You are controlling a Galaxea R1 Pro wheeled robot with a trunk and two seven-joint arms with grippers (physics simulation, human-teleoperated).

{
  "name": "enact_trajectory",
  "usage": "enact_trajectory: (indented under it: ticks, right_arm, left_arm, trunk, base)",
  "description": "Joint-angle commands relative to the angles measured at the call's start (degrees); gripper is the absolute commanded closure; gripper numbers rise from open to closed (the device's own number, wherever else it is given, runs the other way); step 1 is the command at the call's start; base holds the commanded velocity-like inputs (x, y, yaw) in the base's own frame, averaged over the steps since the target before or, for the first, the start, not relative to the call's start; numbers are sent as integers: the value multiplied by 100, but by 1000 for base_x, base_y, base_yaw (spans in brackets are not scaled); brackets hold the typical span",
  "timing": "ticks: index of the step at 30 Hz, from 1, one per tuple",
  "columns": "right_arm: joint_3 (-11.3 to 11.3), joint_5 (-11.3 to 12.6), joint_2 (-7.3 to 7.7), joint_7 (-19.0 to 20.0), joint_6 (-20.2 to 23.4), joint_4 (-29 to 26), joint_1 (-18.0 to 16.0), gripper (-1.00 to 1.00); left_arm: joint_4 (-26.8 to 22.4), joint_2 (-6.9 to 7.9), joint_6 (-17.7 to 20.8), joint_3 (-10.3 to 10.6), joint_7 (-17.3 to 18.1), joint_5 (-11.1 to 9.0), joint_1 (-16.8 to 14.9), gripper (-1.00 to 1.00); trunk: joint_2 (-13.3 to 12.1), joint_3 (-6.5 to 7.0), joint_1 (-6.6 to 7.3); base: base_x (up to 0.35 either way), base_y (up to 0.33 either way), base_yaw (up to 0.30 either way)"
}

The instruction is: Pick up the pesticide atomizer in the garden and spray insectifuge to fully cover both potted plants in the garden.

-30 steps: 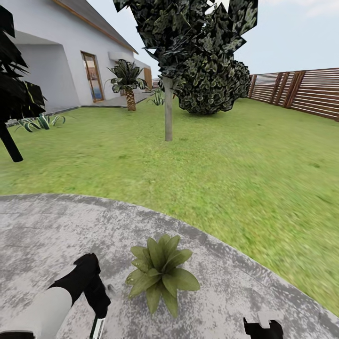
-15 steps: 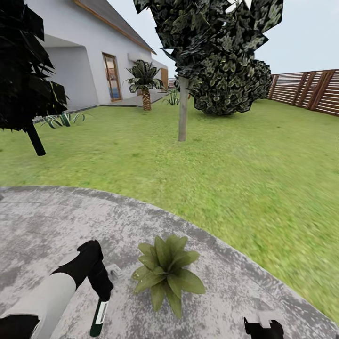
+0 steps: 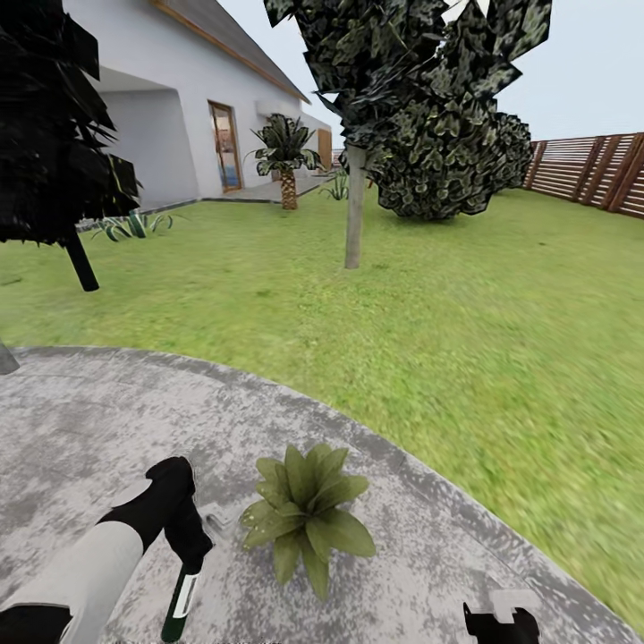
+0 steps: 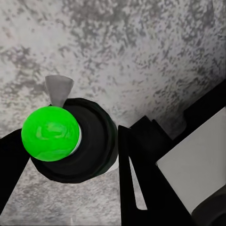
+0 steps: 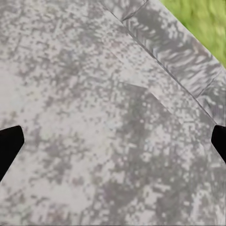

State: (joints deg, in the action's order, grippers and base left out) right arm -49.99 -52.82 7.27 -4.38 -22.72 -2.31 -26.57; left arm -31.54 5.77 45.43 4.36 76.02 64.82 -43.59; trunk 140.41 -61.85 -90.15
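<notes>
The round paved patio [image 3: 89, 429] ends in a curved edge running from 9 o'clock round to 4 o'clock, with open lawn [image 3: 465, 304] beyond up to the tree trunk [image 3: 354, 207] and slat fence [image 3: 599, 170] at 2 o'clock. The potted plant [image 3: 304, 514] sits on the paving near that edge. Just beside it at 8 o'clock the left arm reaches forward, its left claw [image 4: 70, 155] closed around the pesticide atomizer [image 3: 182, 597], green cap up. The right claw [image 5: 113, 141] hangs low at 5 o'clock, fingers spread wide over bare paving
</notes>
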Motion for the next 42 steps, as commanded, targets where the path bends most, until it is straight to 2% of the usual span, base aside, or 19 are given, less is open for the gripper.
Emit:
enact_trajectory:
  ticks: [1,5,8,17,31,36,42]
  right_arm:
    - [-29,-61,2,-36,-20,13,-5,-100]
    - [-29,-61,2,-36,-15,17,-6,-100]
    - [-29,-61,2,-36,-21,12,-6,-100]
    - [-33,-61,2,-36,-17,11,-5,-100]
    - [-29,-61,2,-36,-18,11,-6,-100]
    - [-29,-61,2,-36,-19,11,-5,-100]
    - [-29,-61,-6,-36,-17,20,-3,-100]
  left_arm:
    - [4,10,52,28,31,22,15,100]
    - [15,45,47,29,20,22,25,100]
    - [16,19,49,29,19,22,23,100]
    - [17,12,54,21,19,22,18,100]
    - [17,20,54,29,19,22,18,100]
    - [-40,55,55,1,27,22,10,100]
    - [-19,15,54,27,36,22,9,100]
  trunk:
    - [2,-5,1]
    - [2,-5,1]
    - [2,-5,1]
    - [2,-5,1]
    - [2,-5,1]
    - [2,-5,1]
    - [2,-5,1]
  base:
    - [3,-3,272]
    - [1,-1,275]
    - [0,0,231]
    - [100,-202,44]
    - [86,-257,269]
    - [33,-41,277]
    - [0,-96,277]
